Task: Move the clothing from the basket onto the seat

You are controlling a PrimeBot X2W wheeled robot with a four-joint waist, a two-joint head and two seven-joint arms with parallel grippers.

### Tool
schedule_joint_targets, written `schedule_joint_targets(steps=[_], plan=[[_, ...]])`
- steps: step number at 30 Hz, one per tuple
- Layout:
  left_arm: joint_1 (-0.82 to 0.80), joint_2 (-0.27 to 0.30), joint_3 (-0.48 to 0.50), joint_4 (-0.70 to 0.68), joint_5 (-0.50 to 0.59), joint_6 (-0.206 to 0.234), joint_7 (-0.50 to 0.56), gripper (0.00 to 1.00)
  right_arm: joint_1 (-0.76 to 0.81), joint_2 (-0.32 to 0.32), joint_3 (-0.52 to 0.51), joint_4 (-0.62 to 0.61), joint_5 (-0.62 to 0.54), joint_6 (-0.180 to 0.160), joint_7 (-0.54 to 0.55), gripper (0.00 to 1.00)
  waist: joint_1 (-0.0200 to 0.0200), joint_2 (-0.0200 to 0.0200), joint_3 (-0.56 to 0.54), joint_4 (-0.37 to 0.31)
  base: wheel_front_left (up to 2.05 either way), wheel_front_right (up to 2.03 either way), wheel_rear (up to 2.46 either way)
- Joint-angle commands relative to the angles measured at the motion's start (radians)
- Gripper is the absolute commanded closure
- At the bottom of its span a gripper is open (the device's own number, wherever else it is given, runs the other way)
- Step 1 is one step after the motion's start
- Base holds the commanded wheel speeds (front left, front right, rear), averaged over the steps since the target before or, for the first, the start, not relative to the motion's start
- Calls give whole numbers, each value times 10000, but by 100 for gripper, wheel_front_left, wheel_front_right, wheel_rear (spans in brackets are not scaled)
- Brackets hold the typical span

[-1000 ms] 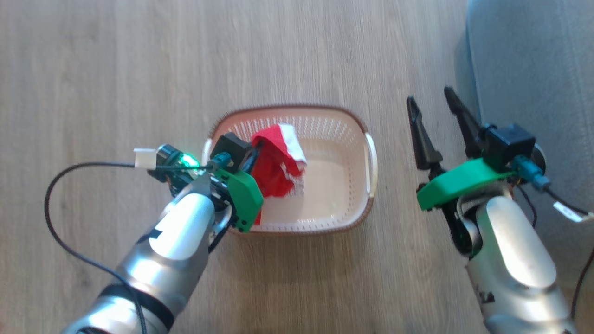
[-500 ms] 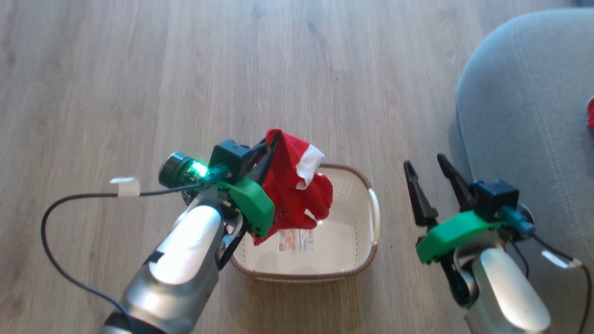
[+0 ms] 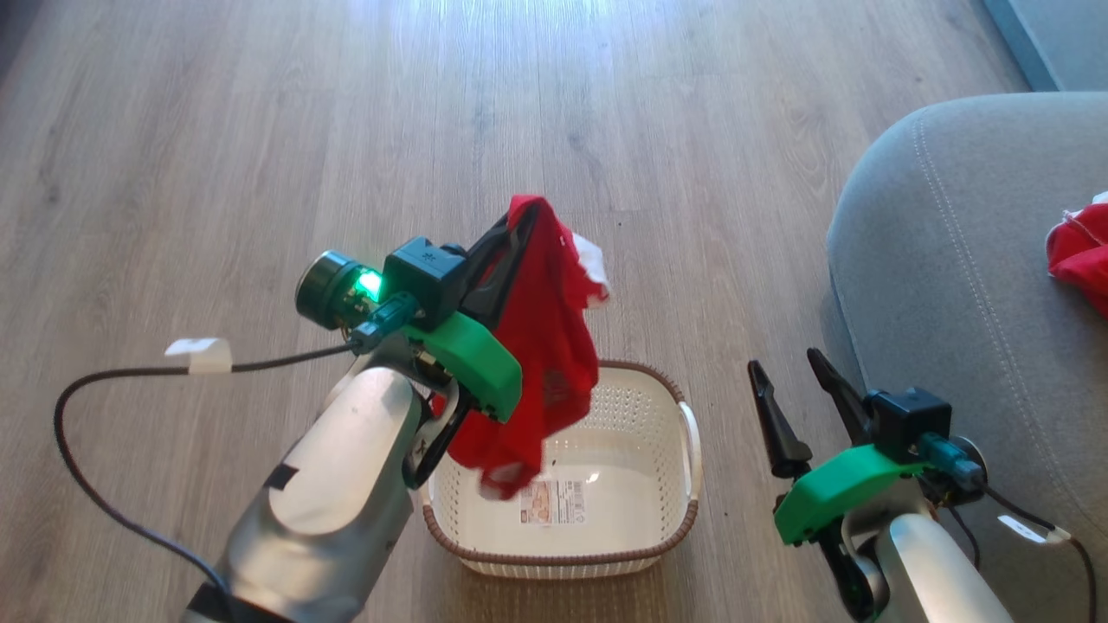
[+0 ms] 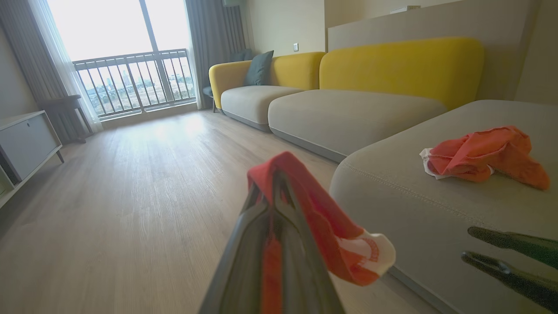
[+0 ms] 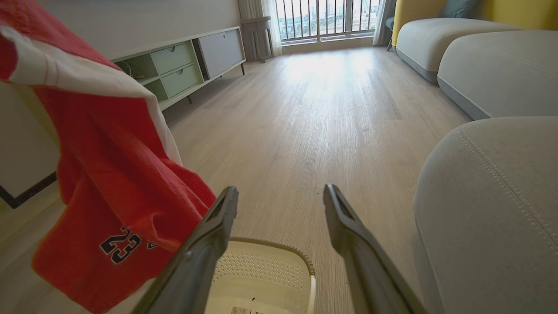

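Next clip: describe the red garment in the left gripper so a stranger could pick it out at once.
Find the cream basket on the wood floor beside the grey seat. Over its left end the shut left gripper holds up a red garment with white trim and a dark 23, hanging free. The other red garment lies crumpled on the seat.

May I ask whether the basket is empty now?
Empty: the basket has only a label on its base; the clothing hangs from the left gripper.

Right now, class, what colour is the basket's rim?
Brown, on a cream basket; best in the head view.
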Motion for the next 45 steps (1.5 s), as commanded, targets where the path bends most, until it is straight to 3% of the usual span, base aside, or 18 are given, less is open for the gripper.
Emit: schedule_joint_targets(steps=[1,17,28,40,45], plan=[[-460,220,404,-480,-56,114,-109,100,-187,122,269,-270,20,-2,-65,0,1,-1,-29,7,0,0,0],[-561,528,469,-1982,-205,320,320,100,-154,122,553,-382,93,-2,-65,0,1,-1,35,-28,0,0,0],[-544,484,225,-2051,-276,296,313,100,-1762,97,3144,-1075,289,-2,-65,0,1,-1,116,192,0,0,0],[-629,280,-196,-1855,-380,127,237,100,-3772,109,5173,1431,818,-2,-65,0,1,-1,86,842,0,0,0],[-641,162,-504,-1785,-443,21,212,100,-4340,118,6025,2625,1708,-2,-65,0,1,-1,5,1219,0,0,0]])
